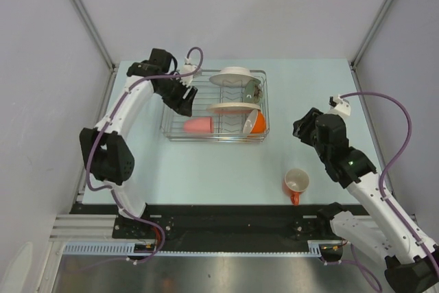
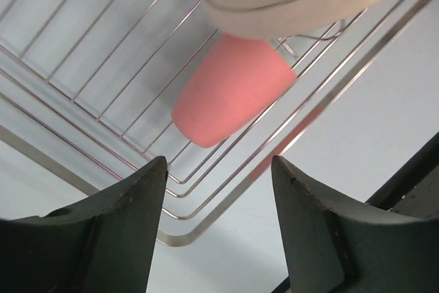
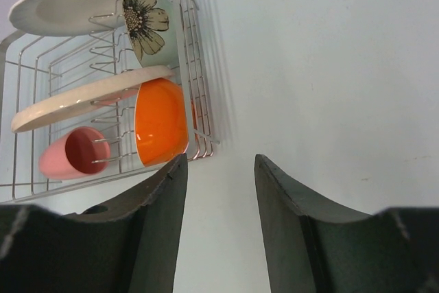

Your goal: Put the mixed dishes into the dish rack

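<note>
While the pale blue table (image 1: pixel 206 169) fills most of the overhead view, the wire dish rack (image 1: pixel 202 94) sits at its upper middle, already holding most of the dishes. Two plates stand tilted among its prongs. The white plate (image 1: pixel 233 77) is at the rack's upper edge, and the cream plate (image 1: pixel 233 108) lies just below it in the frame. In the right wrist view these two plates show at the upper left, one above the other.

An orange bowl (image 1: pixel 256 123) stands on edge in the rack's lower right corner, touching the cream plate, with its outside toward the right wrist camera. A flower-patterned bowl (image 3: pixel 145 22) is wedged between the two plates on the rack's right side. The pink cup (image 1: pixel 199 125) lies on its side in the lower left part of the rack, its mouth toward the orange bowl.

The orange mug (image 1: pixel 296 182) stands upright on the bare table at the lower right, well apart from the rack, with its handle toward the bottom edge.

The left gripper (image 1: pixel 185 104) hangs over the rack's left end, just above the cup. Its jaws are spread and hold nothing. The right gripper (image 1: pixel 302 128) hovers to the right of the rack and above the mug in the frame, its jaws likewise apart and empty.
</note>
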You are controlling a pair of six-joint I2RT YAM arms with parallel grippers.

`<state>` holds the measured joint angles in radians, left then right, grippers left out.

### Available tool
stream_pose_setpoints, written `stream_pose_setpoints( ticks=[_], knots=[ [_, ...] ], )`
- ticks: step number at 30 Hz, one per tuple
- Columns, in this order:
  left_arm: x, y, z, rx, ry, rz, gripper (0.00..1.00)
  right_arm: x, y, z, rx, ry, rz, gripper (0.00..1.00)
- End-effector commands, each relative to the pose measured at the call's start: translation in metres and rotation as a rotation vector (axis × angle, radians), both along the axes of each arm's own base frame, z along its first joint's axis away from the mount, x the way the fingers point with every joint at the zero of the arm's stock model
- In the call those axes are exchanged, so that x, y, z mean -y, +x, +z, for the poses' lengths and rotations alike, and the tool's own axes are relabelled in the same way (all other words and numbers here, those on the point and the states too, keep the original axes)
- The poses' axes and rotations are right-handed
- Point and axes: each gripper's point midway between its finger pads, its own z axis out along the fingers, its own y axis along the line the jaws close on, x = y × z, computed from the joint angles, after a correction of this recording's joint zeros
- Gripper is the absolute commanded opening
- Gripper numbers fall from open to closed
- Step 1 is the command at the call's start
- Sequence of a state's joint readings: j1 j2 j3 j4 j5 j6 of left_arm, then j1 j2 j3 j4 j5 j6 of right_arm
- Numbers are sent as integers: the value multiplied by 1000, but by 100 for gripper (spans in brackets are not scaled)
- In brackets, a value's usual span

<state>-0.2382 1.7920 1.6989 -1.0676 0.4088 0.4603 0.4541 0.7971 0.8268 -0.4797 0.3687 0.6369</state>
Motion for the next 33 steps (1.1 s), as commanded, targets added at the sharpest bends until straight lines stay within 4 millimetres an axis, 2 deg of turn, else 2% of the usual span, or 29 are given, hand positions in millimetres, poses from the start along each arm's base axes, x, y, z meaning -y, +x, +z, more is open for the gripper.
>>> stream_pose_setpoints(
  ticks=[1,2,4,5,6,9,10,11,12,16,19,20,21,26,30,33],
  knots=[
    [33,-27,54,78,-90,-44,68,-2,2,5,30,27,-5,49],
    [48,-36,50,68,-90,-61,68,-2,2,4,27,29,-6,49],
    [54,-40,31,91,-46,-44,68,-2,1,4,28,29,-6,49],
    [66,-36,29,134,-60,-32,68,-1,0,4,27,27,-9,49],
    [61,-42,10,125,-22,-1,68,0,-2,3,24,24,-9,49],
    [69,-42,-10,149,-8,42,68,3,-5,4,28,19,-16,49],
    [65,-38,-12,176,19,67,68,4,-6,1,23,17,-19,49],
    [70,-32,-10,210,5,83,68,4,-6,2,23,19,-17,49],
    [68,-33,-17,215,15,93,68,5,-8,1,23,20,-19,49],
    [67,-17,-18,296,37,151,68,4,-10,-2,21,26,-12,49],
    [65,0,-14,373,39,215,68,3,-9,-4,17,26,-6,49],
    [68,7,-6,415,22,239,68,1,-9,-3,20,29,-2,49],
    [68,7,-7,422,19,247,68,1,-9,-4,16,29,-1,49],
    [84,-2,-4,399,-23,243,68,-1,-8,-3,11,23,9,49],
    [103,-16,15,330,-117,183,68,-3,-9,-5,1,23,16,49],
    [107,-23,27,293,-149,174,68,-4,-9,-7,-4,20,17,49]
  ],
)
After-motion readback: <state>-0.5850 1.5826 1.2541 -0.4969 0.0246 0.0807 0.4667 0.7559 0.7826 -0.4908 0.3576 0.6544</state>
